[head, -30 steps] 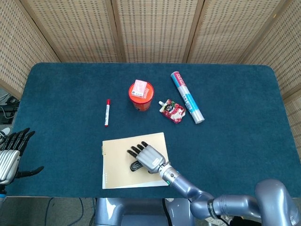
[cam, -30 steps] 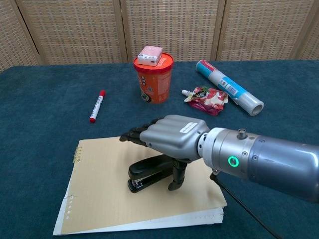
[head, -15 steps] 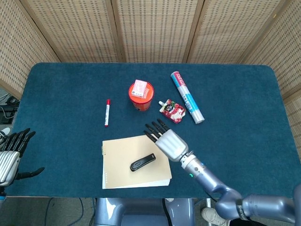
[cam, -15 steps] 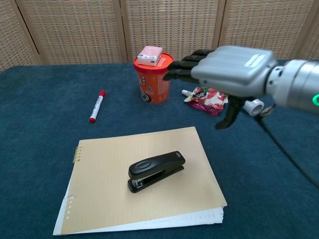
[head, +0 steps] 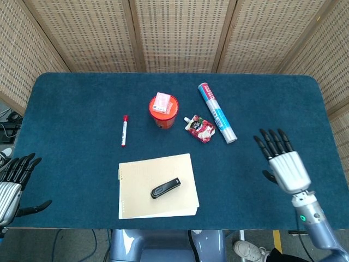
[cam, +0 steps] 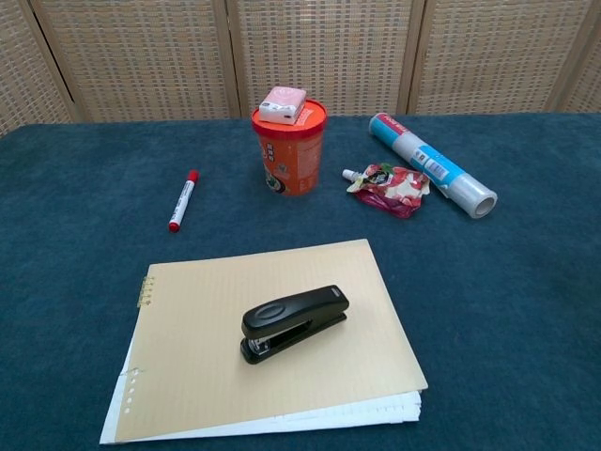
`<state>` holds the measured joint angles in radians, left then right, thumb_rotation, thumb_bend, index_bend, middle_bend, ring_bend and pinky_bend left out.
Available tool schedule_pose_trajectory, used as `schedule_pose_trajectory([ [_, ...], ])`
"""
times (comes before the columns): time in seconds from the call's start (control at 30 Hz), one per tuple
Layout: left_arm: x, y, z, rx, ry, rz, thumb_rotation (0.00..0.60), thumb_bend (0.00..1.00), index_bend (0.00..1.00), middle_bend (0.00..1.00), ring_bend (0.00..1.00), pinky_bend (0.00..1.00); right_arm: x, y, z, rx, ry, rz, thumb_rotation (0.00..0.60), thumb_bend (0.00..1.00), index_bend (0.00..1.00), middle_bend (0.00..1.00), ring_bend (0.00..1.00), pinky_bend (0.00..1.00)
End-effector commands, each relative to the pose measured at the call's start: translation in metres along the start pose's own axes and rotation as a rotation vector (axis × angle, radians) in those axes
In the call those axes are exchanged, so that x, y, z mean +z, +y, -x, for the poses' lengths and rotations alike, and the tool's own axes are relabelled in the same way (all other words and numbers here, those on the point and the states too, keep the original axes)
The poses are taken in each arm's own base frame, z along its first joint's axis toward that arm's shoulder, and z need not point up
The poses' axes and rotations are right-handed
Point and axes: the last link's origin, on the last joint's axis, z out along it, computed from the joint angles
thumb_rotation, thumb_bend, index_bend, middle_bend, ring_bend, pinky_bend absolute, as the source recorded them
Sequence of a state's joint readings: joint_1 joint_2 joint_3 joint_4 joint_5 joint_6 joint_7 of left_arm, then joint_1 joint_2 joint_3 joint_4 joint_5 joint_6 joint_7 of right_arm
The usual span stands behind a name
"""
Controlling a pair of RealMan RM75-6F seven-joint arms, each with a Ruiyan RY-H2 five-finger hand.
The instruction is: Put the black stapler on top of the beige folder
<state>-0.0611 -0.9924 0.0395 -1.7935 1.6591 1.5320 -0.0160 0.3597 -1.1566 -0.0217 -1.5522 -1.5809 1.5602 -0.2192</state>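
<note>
The black stapler (head: 165, 188) (cam: 293, 322) lies flat on the beige folder (head: 139, 180) (cam: 197, 376) near the table's front edge, with nothing touching it. My right hand (head: 285, 161) hovers over the table's right side, fingers spread and empty, far from the folder. My left hand (head: 12, 184) sits off the table's front left corner, fingers apart and empty. Neither hand shows in the chest view.
A red cup (head: 163, 112) (cam: 288, 147) with a small pink box on its lid stands behind the folder. A red marker (head: 124, 130) (cam: 182, 200) lies to its left. A snack pouch (head: 199, 129) (cam: 389, 187) and a rolled tube (head: 217, 112) (cam: 432, 177) lie to its right.
My right hand let go of the stapler, lifted off the folder and swung away to the right side of the table. The stapler stays on the folder. The left hand barely moved.
</note>
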Motion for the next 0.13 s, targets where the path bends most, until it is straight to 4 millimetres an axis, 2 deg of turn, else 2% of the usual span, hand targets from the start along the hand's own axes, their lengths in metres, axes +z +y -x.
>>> schedule_pose_trajectory([
  [0.03,-0.003,0.001,-0.001,0.000,0.004,0.005,0.600,0.00,0.00,0.00,0.00,0.00,-0.034,0.021,0.001,-0.007,-0.014,0.046,0.600,0.00,0.00,0.00,0.00,0.00],
  [0.13,-0.004,0.001,-0.002,-0.002,0.006,0.008,0.600,0.00,0.00,0.00,0.00,0.00,-0.046,0.025,0.002,-0.016,-0.017,0.055,0.600,0.00,0.00,0.00,0.00,0.00],
])
